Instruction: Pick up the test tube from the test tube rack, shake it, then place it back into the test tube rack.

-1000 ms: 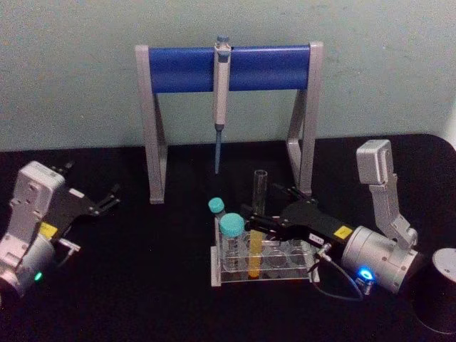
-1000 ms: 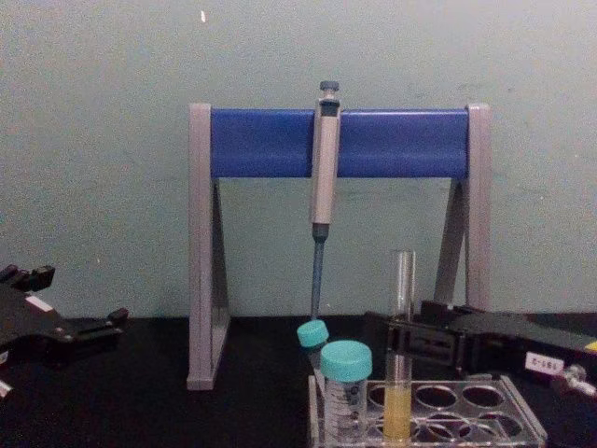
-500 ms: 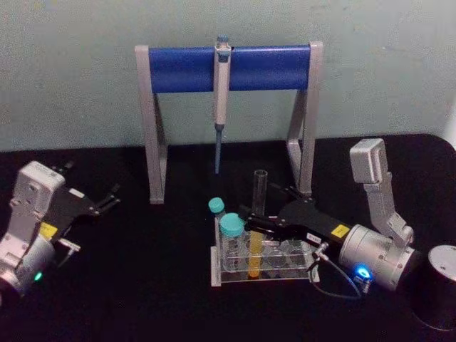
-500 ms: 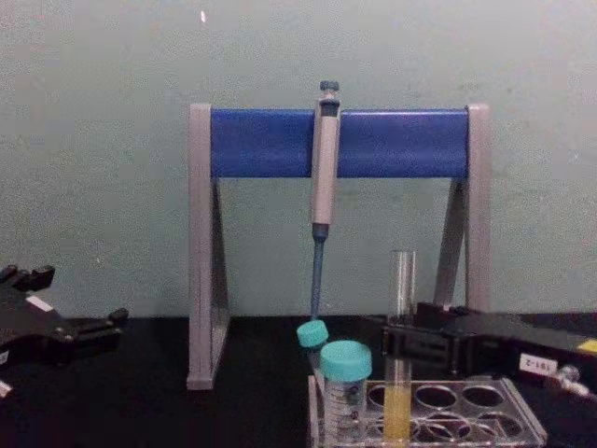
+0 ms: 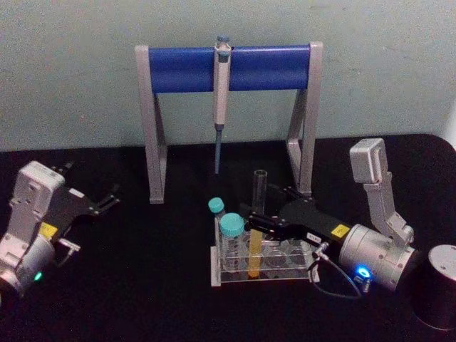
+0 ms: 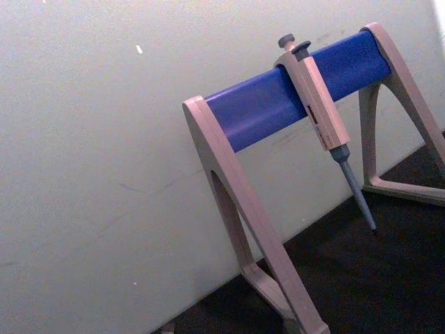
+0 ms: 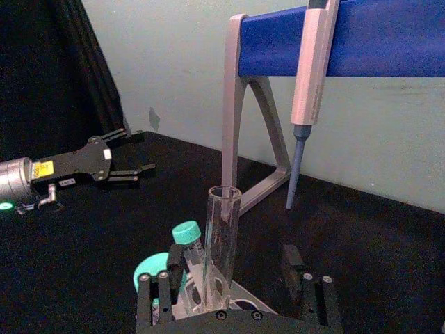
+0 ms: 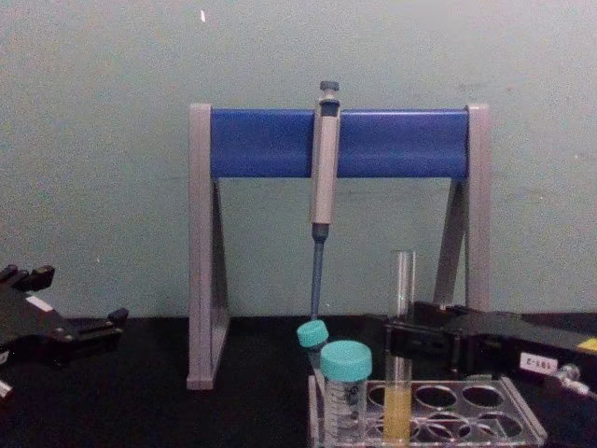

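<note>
Standing upright in a hole of the clear test tube rack (image 5: 285, 268), the test tube (image 5: 259, 189) holds yellow-orange liquid in its lower part and is open at the top. The right hand (image 7: 229, 261) reaches in from the side with its black fingers (image 7: 154, 296) spread, one on either side of the glass, above the rack's top plate. The tube sits nearer one finger and neither clearly presses on it, so the hand is released, not gripping.

Judging by this, the tube is seated and not lifted; whether the shake lies ahead or is already finished cannot be told.

Just past the tube from the hand, two teal-capped tubes (image 5: 231, 226) stand in the same rack. Farther beyond the hand, a grey pipette (image 5: 221, 92) hangs on a blue-barred stand (image 5: 185, 68). The left hand (image 5: 110, 198) sits well away across the black table (image 5: 157, 285), fingers spread, holding nothing.

Writing: a yellow sticker (image 5: 340, 230) on each hand and a white label (image 8: 536, 362) on the right hand carry print too small to read
</note>
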Robot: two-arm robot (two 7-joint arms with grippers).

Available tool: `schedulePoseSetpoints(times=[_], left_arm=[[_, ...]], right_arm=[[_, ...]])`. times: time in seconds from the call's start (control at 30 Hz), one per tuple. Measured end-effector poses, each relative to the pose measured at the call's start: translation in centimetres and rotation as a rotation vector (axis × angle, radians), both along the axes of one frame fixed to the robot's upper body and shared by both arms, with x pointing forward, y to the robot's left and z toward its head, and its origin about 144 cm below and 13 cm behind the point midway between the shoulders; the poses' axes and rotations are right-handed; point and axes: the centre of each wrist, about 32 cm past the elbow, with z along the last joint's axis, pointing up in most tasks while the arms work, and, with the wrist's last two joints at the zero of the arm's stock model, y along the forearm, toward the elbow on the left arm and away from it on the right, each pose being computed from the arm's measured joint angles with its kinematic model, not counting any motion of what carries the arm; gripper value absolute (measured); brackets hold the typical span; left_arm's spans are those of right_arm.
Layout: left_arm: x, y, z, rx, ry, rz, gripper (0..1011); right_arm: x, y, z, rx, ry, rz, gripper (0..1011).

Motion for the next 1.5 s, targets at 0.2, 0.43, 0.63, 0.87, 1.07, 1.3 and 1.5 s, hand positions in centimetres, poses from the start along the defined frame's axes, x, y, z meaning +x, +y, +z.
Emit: schedulePoseSetpoints(times=[0.2,0.43,0.63,0.87,1.07,1.3,1.5], left_arm=[[0.0,0.0,0.0,0.0,0.0,0.0,1001],[0.0,0.0,0.0,0.0,0.0,0.0,1001],[0.0,0.0,0.0,0.0,0.0,0.0,1001],[0.0,0.0,0.0,0.0,0.0,0.0,1001],[0.0,0.0,0.0,0.0,0.0,0.0,1001],[0.0,0.0,0.0,0.0,0.0,0.0,1001],[0.0,0.0,0.0,0.0,0.0,0.0,1001]], right_arm=[[-0.01,-0.01,0.01,0.001,0.0,0.0,744],[-0.02,-0.02,-0.01,0.002,0.0,0.0,545],[-0.03,-0.02,-0.02,0.003,0.0,0.0,338],[-0.04,-0.02,-0.02,0.003,0.001,0.001,238],[-0.03,-0.02,-0.02,0.003,0.001,0.0,238],[-0.11,0.0,-0.02,-0.001,-0.006,-0.003,238],[-0.16,0.03,0.14,-0.015,-0.029,-0.001,238]])
